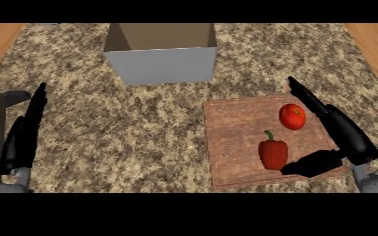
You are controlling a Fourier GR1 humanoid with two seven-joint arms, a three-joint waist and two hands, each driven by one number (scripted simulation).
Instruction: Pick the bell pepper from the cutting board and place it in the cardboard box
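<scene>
Lying on cutting board [236, 130]: red bell pepper [273, 152], green stem | right robot hand [336, 130] open beside it

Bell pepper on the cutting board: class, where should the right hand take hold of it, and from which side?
Probably round the body of the bell pepper, coming from its right, where the right hand is already open with its thumb beside it. The pepper's stem points away, so the broad red sides are free for the fingers.

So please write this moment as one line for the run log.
right hand: open beside bell pepper | pepper: on cutting board | left hand: resting
</scene>
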